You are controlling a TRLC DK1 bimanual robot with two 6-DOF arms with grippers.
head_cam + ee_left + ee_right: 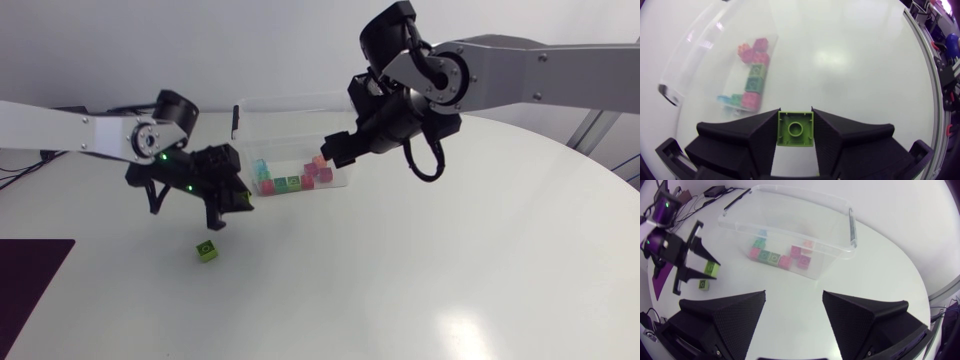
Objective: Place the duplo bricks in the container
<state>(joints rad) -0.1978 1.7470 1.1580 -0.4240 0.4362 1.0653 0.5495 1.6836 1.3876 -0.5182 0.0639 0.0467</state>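
Left tool (pixel 795 117) is clamped on a lime brick (pixel 795 129). A second lime brick (pixel 206 250) sits on the tabletop (pixel 420 280) at its 7 o'clock. The container (pixel 280 120) is at 1 o'clock, with the right tool (pixel 793 294) beside it, fingers apart.

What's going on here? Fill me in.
The left gripper is shut on a lime green brick, held above the table beside the clear container. A second green brick lies on the table close by. The right gripper hangs open and empty near the container, which already holds several pink, green and teal bricks.
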